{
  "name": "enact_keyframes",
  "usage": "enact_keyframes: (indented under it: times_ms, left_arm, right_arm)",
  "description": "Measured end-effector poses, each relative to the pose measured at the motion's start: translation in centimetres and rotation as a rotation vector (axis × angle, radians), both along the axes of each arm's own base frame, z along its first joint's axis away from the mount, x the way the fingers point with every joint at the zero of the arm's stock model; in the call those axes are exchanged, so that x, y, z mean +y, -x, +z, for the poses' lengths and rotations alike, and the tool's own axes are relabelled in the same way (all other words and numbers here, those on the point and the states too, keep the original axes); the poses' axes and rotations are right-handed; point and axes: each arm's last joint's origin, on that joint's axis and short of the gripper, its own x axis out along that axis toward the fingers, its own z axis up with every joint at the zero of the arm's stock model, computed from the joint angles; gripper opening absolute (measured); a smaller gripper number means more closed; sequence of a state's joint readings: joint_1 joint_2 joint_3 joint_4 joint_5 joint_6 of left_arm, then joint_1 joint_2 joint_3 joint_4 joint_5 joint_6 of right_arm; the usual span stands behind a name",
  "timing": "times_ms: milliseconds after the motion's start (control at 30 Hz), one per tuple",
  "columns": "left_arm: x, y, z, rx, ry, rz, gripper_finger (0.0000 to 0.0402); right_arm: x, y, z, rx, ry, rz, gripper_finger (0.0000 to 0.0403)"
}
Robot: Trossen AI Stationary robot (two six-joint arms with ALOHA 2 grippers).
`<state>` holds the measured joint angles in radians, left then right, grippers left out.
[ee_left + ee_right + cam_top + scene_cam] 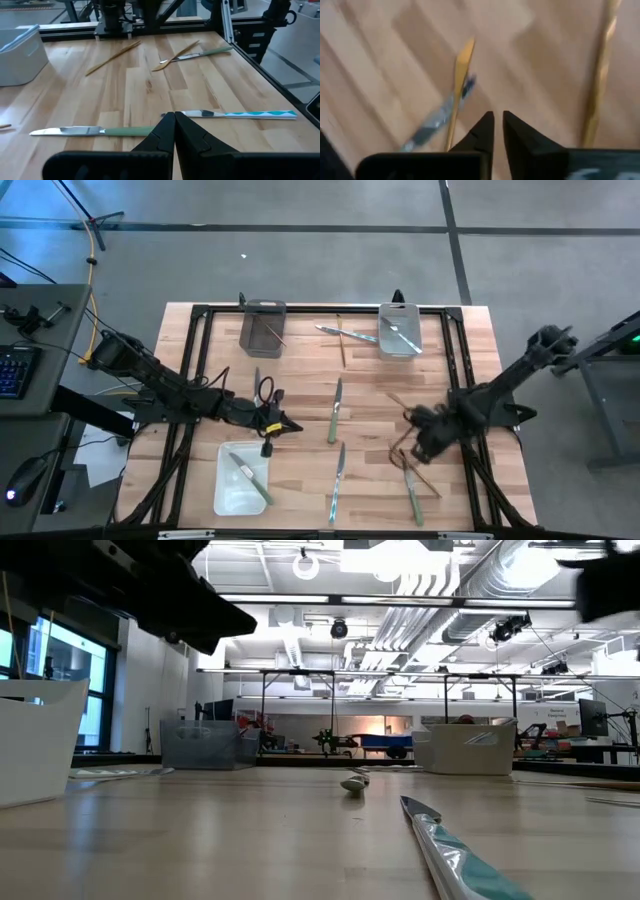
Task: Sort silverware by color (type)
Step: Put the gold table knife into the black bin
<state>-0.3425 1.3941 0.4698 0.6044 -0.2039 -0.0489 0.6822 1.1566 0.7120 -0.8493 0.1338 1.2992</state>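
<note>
Silverware lies scattered on the wooden table [300, 380]. A green-handled knife [335, 412] and a teal-patterned knife [337, 480] lie flat near the middle, also seen as the green-handled knife [90, 131] and the teal-patterned knife [235, 114]. Brown sticks [408, 435] and another green-handled piece [413, 498] lie toward the right. My left gripper [288, 425] [175, 127] is shut, hovering just left of the two middle knives. My right gripper [410, 445] [498, 122] is just opening above a brown stick [460, 82] that crosses a silvery utensil [432, 125].
A dark grey bin [263, 327] and a light grey bin [398, 330] stand at the far edge, with crossed utensils [345, 335] between them. A white bin [242, 477] holding a green-handled knife stands near the left arm. A black frame rail [195, 370] rims the table.
</note>
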Motion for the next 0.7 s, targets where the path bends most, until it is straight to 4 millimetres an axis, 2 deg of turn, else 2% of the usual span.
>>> enact_keyframes:
  times_ms: [167,367,533,700]
  left_arm:
    - [0.5,-0.2,0.0,0.004,0.005,0.001,0.0000]
    - [0.5,-0.2,0.0,0.005,0.004,0.001,0.0000]
    - [0.5,-0.2,0.0,0.006,0.004,0.000,0.0000]
    - [0.5,-0.1,-0.1,0.007,0.004,0.000,0.0000]
  right_arm:
    - [3.9,0.7,-1.0,0.109,-0.037,-0.009,0.0088]
    - [7.7,-0.1,-1.5,0.169,-0.024,0.011,0.0155]
    - [9.7,-1.1,-3.1,0.242,-0.006,0.025,0.0165]
    - [10.4,-1.8,-5.0,0.305,-0.011,0.020,0.0144]
